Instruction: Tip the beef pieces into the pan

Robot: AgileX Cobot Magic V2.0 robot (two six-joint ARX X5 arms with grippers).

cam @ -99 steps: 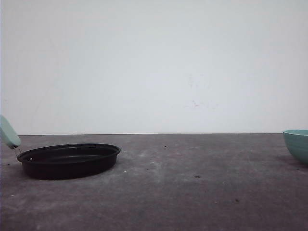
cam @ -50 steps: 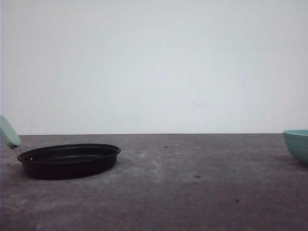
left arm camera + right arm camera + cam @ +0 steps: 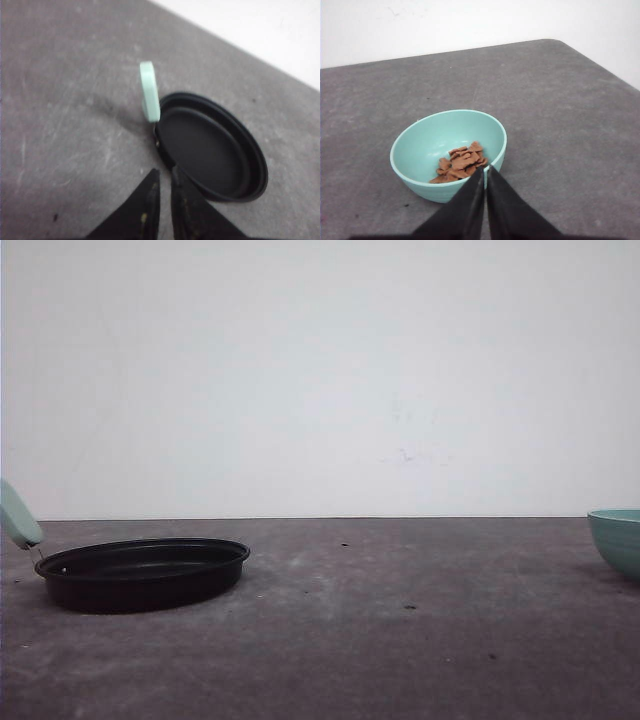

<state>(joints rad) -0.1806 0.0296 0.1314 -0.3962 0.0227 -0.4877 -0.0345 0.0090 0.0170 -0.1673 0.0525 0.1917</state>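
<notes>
Simply beef pieces (image 3: 459, 163) in unmarked bowl (image 3: 420, 150)

We are looking over a dark grey tabletop (image 3: 400, 640) (scuffed pale in patches, flecked with dark specks) running back to a plain white wall (image 3: 320, 370).

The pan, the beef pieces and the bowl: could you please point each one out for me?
pan (image 3: 140, 585): front view, on its dark outer wall.
beef pieces (image 3: 461, 163): right wrist view, middle of the heap in the bowl.
bowl (image 3: 420, 145): right wrist view, on its bare inner wall.
</notes>
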